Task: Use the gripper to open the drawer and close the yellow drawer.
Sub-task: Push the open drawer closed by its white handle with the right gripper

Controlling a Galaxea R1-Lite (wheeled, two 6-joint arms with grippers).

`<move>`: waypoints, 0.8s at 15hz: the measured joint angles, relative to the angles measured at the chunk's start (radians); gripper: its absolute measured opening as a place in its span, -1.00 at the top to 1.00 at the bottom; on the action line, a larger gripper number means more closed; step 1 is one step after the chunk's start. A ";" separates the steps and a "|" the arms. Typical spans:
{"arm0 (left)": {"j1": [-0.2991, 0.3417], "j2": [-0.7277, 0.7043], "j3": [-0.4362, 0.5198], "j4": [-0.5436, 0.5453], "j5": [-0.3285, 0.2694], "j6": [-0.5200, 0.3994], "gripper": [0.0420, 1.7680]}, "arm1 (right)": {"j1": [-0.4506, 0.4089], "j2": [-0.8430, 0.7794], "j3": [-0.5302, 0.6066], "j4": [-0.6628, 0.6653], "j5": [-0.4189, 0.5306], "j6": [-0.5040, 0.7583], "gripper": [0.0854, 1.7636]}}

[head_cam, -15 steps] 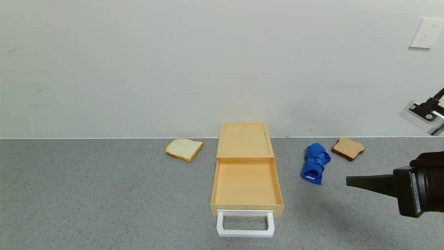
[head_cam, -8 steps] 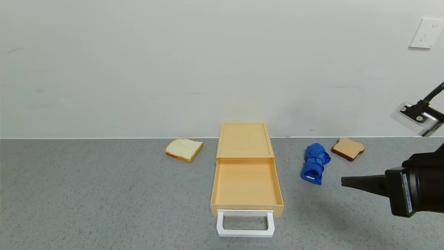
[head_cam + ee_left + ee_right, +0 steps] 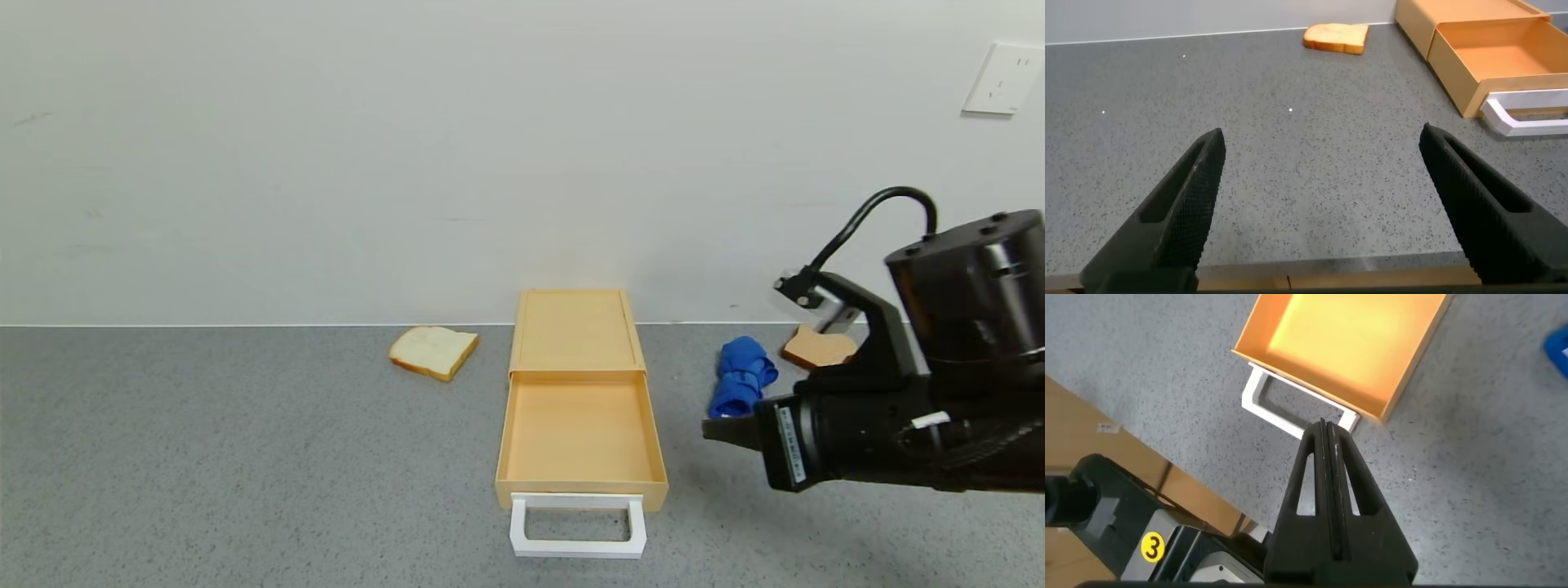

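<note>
The pale yellow drawer (image 3: 578, 433) stands pulled out of its flat box (image 3: 576, 329) at the middle of the grey counter, empty, its white loop handle (image 3: 577, 526) toward me. My right gripper (image 3: 709, 429) is shut and empty, hovering right of the open drawer and apart from it, pointing left. In the right wrist view its tip (image 3: 1324, 425) only overlaps the handle's corner (image 3: 1290, 404), which lies farther off. My left gripper (image 3: 1319, 155) is open and empty over bare counter, far left of the drawer (image 3: 1503, 57); it does not show in the head view.
A white bread slice (image 3: 433, 351) lies left of the box. A blue rolled cloth (image 3: 741, 382) and a brown toast slice (image 3: 818, 349) lie right of it, close behind my right arm. A wall runs behind the counter, with a socket (image 3: 1002, 78).
My right arm has swung left from the right edge toward the drawer, its shut gripper now near the blue cloth. The drawer has not moved.
</note>
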 joint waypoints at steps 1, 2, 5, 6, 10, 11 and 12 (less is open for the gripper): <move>0.000 0.000 0.000 0.000 0.000 0.000 -0.94 | 0.016 0.044 -0.020 0.001 -0.015 0.023 0.96; 0.000 0.000 0.000 0.000 0.000 0.000 -0.94 | 0.037 0.085 -0.036 0.002 -0.029 0.043 0.96; 0.000 0.000 0.000 0.000 0.000 0.000 -0.94 | 0.116 0.215 -0.083 0.001 -0.064 0.092 0.96; 0.000 0.000 0.000 0.000 0.000 0.000 -0.94 | 0.141 0.256 -0.096 0.001 -0.070 0.108 0.96; 0.000 0.000 0.000 0.000 0.000 0.000 -0.94 | 0.206 0.405 -0.151 0.000 -0.118 0.168 0.96; 0.000 0.000 0.000 0.000 0.000 0.000 -0.94 | 0.214 0.437 -0.164 -0.001 -0.146 0.187 0.96; 0.000 0.000 0.000 0.000 0.000 0.000 -0.94 | 0.223 0.465 -0.179 -0.006 -0.170 0.213 0.96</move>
